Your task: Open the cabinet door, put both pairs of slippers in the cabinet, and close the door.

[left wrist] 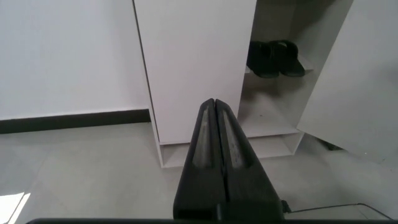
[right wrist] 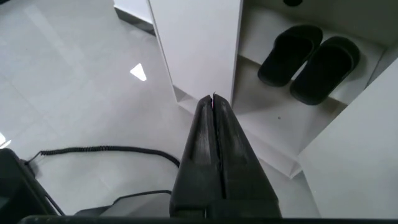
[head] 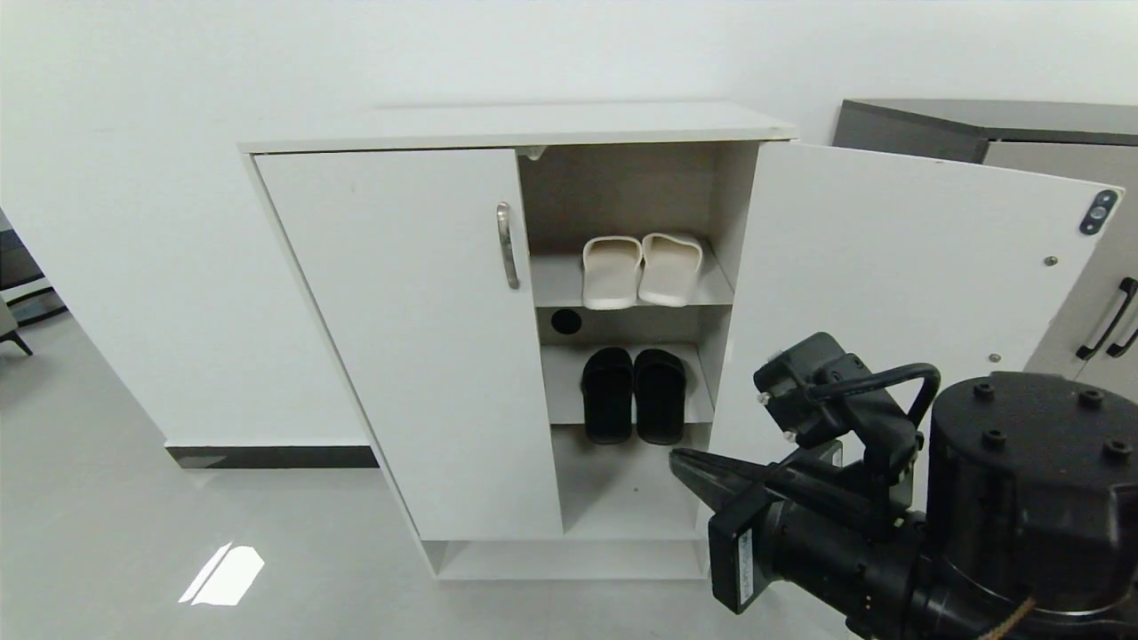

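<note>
Both pairs are stowed in the white wooden cabinet (head: 400, 338): cream foam slippers (head: 642, 269) on the upper shelf, black foam slippers (head: 633, 394) below; the right door (head: 889, 284) is found open, to be closed; left gripper (left wrist: 214, 106) and right gripper (right wrist: 214, 102) are clamped together, empty.

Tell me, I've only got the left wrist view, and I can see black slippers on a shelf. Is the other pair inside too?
Observer: Yes. The white slippers lie side by side on the upper shelf, directly above the black slippers.
Operator: And the other arm, is it carrying anything?
Observer: No. The right gripper is shut and empty.
Operator: What's left to close?
Observer: The right door stands swung wide, its inner face showing; the left door is shut.
</note>
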Controlling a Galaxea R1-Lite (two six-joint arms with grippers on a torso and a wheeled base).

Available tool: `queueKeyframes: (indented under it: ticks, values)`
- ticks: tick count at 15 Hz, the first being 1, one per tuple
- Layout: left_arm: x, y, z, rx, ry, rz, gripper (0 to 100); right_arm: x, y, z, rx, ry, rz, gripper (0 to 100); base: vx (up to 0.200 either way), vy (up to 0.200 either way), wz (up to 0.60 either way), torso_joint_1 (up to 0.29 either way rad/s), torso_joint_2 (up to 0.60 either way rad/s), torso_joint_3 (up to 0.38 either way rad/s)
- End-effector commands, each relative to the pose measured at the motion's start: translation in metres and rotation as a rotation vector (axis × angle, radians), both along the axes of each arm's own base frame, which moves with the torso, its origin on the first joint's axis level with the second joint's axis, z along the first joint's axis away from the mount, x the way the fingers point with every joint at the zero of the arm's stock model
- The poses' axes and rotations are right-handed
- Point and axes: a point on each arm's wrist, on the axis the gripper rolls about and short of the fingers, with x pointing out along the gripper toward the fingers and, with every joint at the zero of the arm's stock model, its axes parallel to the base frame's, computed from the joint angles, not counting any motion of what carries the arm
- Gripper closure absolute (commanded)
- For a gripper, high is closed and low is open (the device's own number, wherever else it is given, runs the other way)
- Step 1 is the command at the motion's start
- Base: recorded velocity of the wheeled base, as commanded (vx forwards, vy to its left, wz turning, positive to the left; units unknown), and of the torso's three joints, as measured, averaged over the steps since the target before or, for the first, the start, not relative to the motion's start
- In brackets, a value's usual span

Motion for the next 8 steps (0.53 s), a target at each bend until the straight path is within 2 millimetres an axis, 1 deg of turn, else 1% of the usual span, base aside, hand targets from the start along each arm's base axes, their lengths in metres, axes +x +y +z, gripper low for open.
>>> queueKeyframes:
  ticks: [1, 2, 8]
  values:
    - [0.0000, 0.0000, -0.0001, 0.000, 0.001, 0.000, 100, 0.0008, 0.0011, -0.0026, -0.008, 0.005, 0.000, 100, 0.000, 0.000, 0.00, 0.036, -0.18, -0.276]
    - [0.0000, 0.0000, -0.0001, 0.000, 0.001, 0.000, 100, 0.0004, 0.0013, -0.0026, -0.008, 0.005, 0.001, 100, 0.000, 0.000, 0.00, 0.105, -0.23, -0.290]
    - [0.0000, 0.0000, -0.0001, 0.000, 0.001, 0.000, 100, 0.0007, 0.0008, -0.0020, -0.005, 0.004, 0.000, 100, 0.000, 0.000, 0.00, 0.168, -0.50, -0.290]
